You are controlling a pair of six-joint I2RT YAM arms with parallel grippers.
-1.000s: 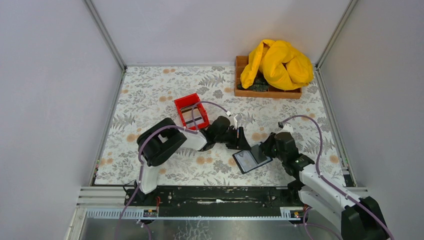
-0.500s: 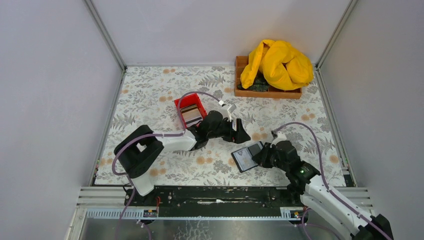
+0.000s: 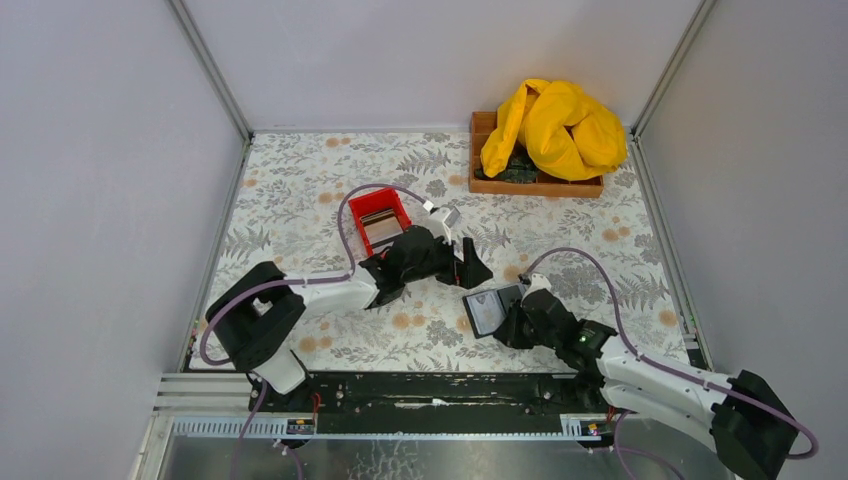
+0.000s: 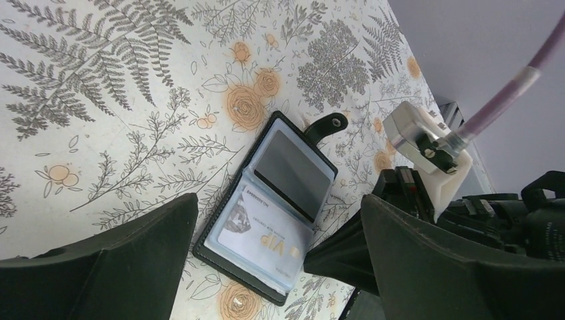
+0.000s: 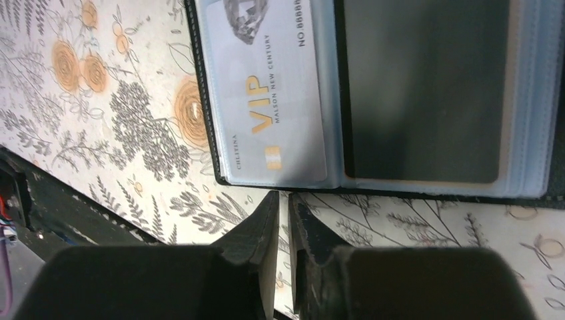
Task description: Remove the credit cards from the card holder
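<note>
Both arms have swung left; with the card holder (image 3: 490, 312) open on the table (image 3: 300, 180), the nearly closed, empty right gripper (image 5: 284, 200) should pin its edge while the wide-open left gripper (image 3: 470, 268) extracts the VIP card (image 5: 266, 100).

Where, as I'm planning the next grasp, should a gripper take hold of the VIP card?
The VIP card lies flat inside a clear sleeve of the open card holder, so come from above, probably catching the card's edge at the sleeve's mouth and sliding it outward. Which side that mouth faces isn't clear here.
</note>
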